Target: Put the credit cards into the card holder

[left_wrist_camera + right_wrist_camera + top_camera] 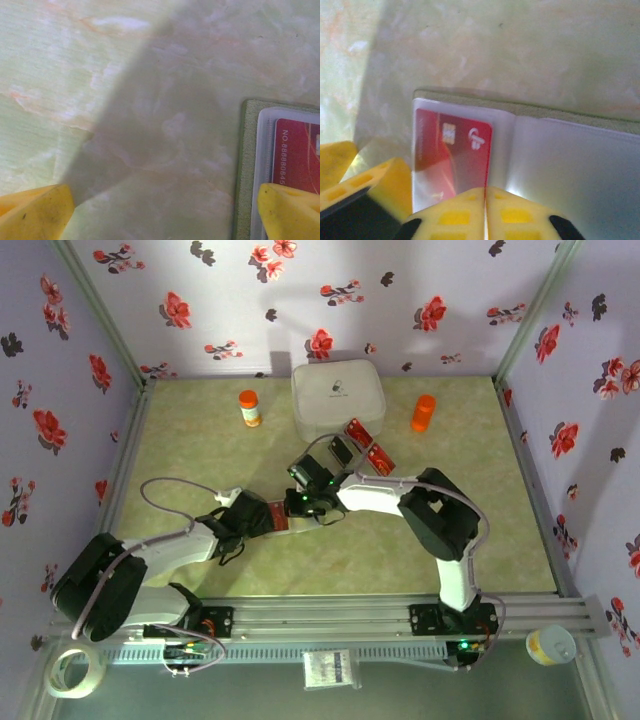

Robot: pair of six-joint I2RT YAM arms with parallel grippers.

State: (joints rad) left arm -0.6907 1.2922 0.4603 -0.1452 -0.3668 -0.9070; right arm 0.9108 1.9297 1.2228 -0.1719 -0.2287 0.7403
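Card holder [570, 165] open on your bench [520, 50]: right-wrist view has right fingers [455, 215] pressed together over its red card [455, 150]; left-wrist view, left fingers [30, 210] apart.

At the left wrist, the card holder [245, 165] and red card [297, 150] run off the 3 o'clock edge. At the right wrist, yellow fingers [455, 217] hide the 6 o'clock end of the card [452, 150], its print blurred.

Pale green marbled counter [420, 550], olive-green card holder [580, 170] with pale grey inside, red credit card [452, 155], lilac red-flowered walls [400, 300]
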